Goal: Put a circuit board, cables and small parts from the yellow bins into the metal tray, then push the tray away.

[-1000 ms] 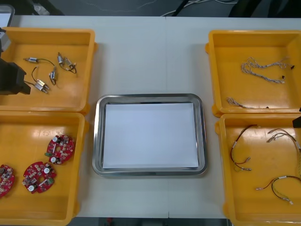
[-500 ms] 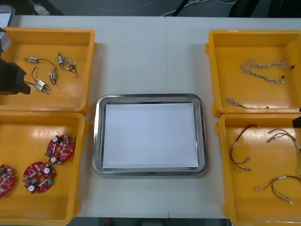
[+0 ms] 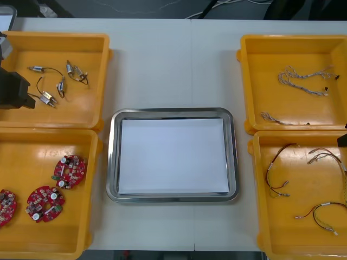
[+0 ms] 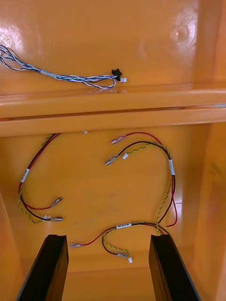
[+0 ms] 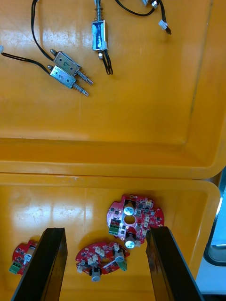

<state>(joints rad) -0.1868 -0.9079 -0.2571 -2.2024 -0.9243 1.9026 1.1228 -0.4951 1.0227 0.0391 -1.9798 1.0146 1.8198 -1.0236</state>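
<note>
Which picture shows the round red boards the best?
The left wrist view: the circuit boards are close up, their tiny parts easy to see. The front view shows three, small, in the near left yellow bin. The right wrist view faces cables.

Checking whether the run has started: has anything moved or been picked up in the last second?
Nothing visibly changed. The left gripper is open, facing the circuit boards; the right gripper is open, facing the red and yellow cables. The metal tray has nothing in it yet.
</note>
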